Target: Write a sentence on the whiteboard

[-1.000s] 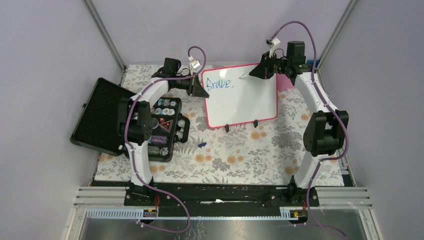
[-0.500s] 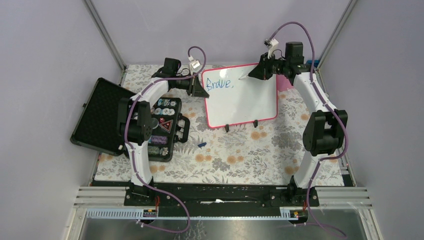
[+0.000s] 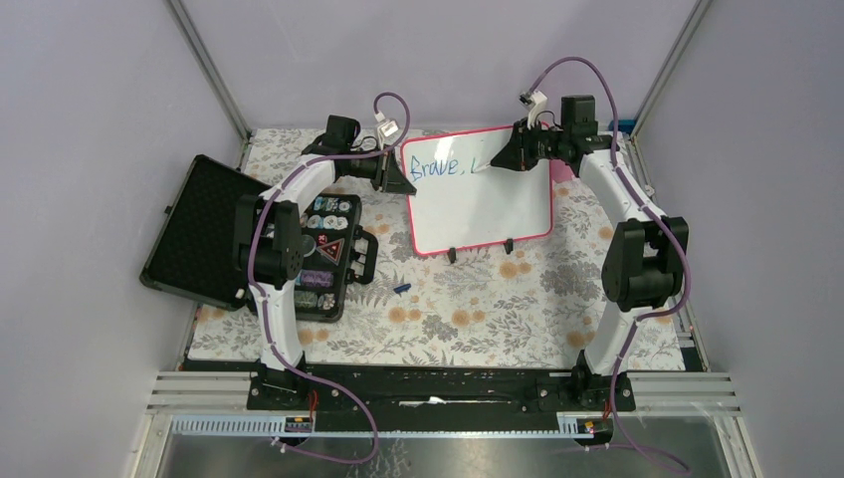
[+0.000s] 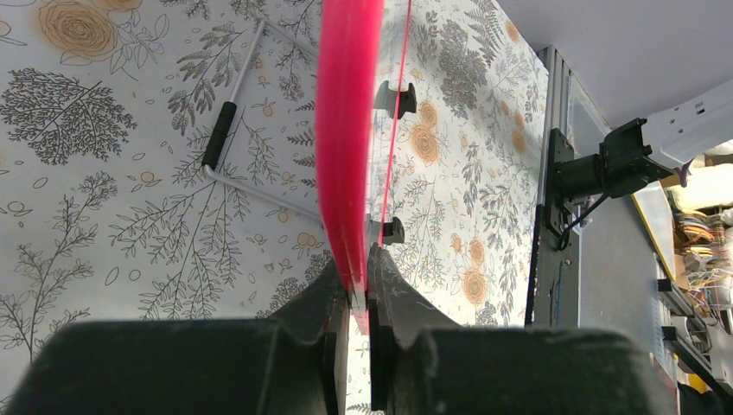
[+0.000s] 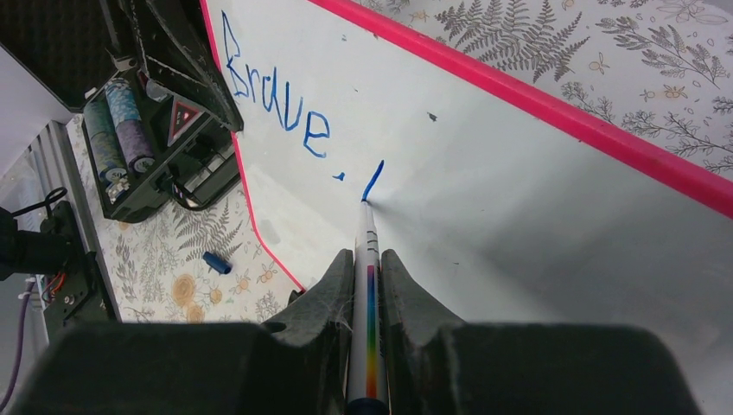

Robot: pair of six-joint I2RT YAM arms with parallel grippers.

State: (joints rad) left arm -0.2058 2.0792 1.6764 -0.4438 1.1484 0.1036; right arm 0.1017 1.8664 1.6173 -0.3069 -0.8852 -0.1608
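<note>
The whiteboard (image 3: 488,209) stands tilted at the back of the table on its black feet. The sentence (image 3: 438,167) on it reads "Brave," in blue (image 5: 277,104), followed by one short blue stroke (image 5: 372,180). My left gripper (image 3: 401,179) is shut on the board's left red frame (image 4: 346,130), and its jaws (image 4: 359,270) pinch the edge. My right gripper (image 3: 500,159) is shut on a white marker (image 5: 366,285) with a rainbow stripe. The marker's tip (image 5: 363,204) touches the board at the stroke's lower end.
An open black case (image 3: 194,229) with a tray of small items (image 3: 326,249) lies at the left. A blue marker cap (image 3: 402,289) rests on the floral cloth in front of the board. A pink object (image 3: 567,164) shows behind the board's right edge.
My right gripper has shifted slightly with the marker, and a short blue stroke has appeared after the comma. The left gripper and the board have stayed still.
</note>
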